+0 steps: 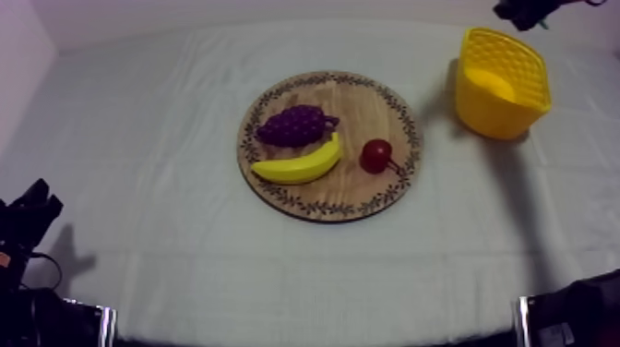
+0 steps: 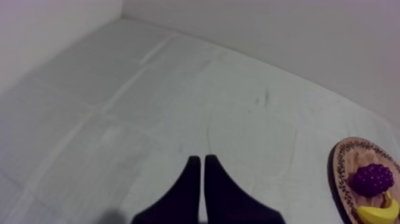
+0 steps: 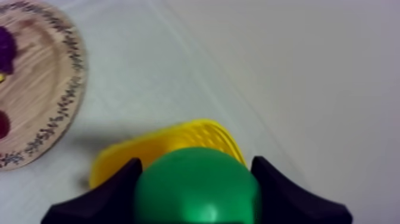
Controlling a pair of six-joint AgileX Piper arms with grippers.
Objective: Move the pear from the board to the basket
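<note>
Grey-white cloth table (image 1: 184,258). Right gripper (image 3: 196,161) clamped on round green toy pear (image 3: 196,187), directly over yellow latticed basket (image 3: 178,138) at far right (pear not on board). Left gripper (image 2: 201,159) closed together, near left.

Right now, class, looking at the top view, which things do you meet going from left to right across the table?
The grapes → small red fruit → yellow basket. The banana overlaps the grapes, so it is left out.
</note>
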